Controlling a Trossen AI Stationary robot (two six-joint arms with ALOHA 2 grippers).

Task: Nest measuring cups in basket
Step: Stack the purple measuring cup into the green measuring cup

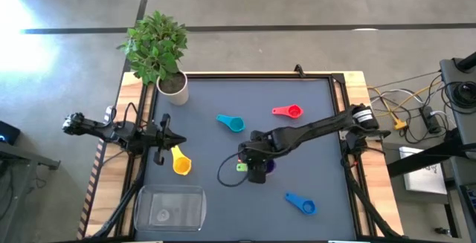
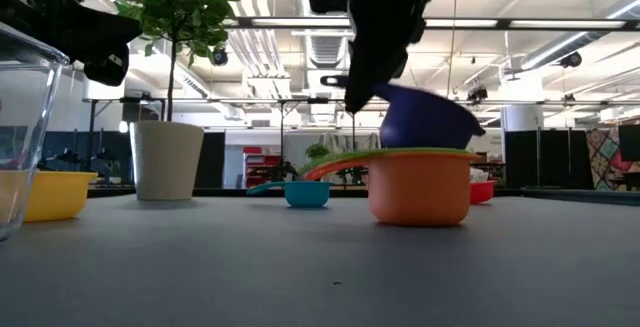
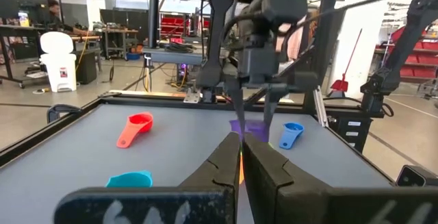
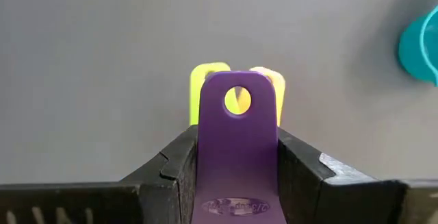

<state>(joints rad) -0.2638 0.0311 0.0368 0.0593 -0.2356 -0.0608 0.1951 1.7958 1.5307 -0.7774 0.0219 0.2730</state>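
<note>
Some of the lettering in view is a line of raised marking near the base of the purple cup's handle (image 4: 237, 152), where it sits between the dark fingers (the characters are too small and faint to make out). The left gripper's fingers also carry white characters, partly cut off in the left wrist view.

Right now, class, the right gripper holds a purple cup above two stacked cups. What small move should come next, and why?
Probably lower the purple cup straight down, level it, then release. The right gripper is shut on its handle, and it hangs tilted just above the green cup, which is nested in the orange cup. The handles line up in the right wrist view, so little sideways correction seems needed.
</note>
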